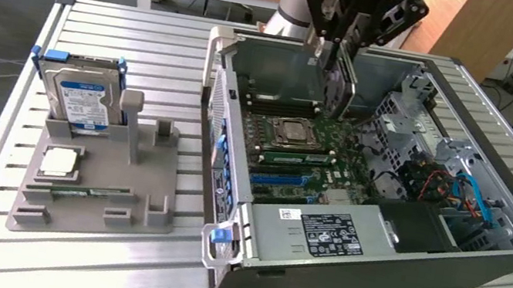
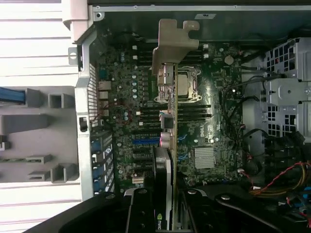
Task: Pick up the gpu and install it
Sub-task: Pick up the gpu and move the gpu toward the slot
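Note:
The gpu [image 1: 339,87] hangs on edge above the open computer case [image 1: 371,273], over the motherboard [image 1: 301,155] near its back wall. My gripper [image 1: 342,45] is shut on the card's upper edge. In the wrist view the gpu [image 2: 168,145] appears edge-on between my black fingers [image 2: 141,213], its silver end bracket [image 2: 172,43] pointing toward the case's rear wall. It sits over the processor socket [image 2: 183,85] and the memory slots. Clear space shows between the card and the board below it.
A grey parts holder [image 1: 152,173] stands at the exterior view's left on the slatted metal table [image 1: 79,271]. It carries a hard drive [image 1: 85,100], a processor chip [image 1: 60,160] and a green memory stick [image 1: 82,191]. The power supply [image 1: 325,234] and drive cables [image 1: 456,197] fill the case's near end.

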Available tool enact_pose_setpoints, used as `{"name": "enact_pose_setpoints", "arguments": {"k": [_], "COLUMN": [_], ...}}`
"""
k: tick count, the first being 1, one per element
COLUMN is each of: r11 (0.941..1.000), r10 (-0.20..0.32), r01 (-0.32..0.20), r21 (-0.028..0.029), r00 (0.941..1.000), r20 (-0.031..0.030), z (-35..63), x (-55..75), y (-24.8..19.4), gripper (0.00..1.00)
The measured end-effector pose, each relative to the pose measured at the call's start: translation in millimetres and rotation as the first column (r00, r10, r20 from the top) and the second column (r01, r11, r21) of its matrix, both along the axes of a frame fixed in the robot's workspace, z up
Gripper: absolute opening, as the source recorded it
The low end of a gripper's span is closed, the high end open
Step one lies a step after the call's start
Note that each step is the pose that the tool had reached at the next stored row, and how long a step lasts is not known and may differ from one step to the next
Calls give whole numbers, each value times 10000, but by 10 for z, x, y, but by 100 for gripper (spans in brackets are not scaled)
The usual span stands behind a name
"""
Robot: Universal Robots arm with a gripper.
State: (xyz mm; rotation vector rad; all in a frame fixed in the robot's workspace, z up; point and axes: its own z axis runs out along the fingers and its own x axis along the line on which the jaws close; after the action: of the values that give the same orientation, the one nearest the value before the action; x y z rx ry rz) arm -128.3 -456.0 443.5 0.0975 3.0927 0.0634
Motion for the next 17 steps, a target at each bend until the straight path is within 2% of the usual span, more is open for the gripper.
{"name": "enact_pose_setpoints", "arguments": {"k": [12,17], "r11": [10000,10000], "r10": [0,1], "r01": [0,-1], "r21": [3,3], "r00": [10000,10000], "r20": [0,0], "z": [0,0], "x": [485,523], "y": [4,5], "gripper": [27,27]}}
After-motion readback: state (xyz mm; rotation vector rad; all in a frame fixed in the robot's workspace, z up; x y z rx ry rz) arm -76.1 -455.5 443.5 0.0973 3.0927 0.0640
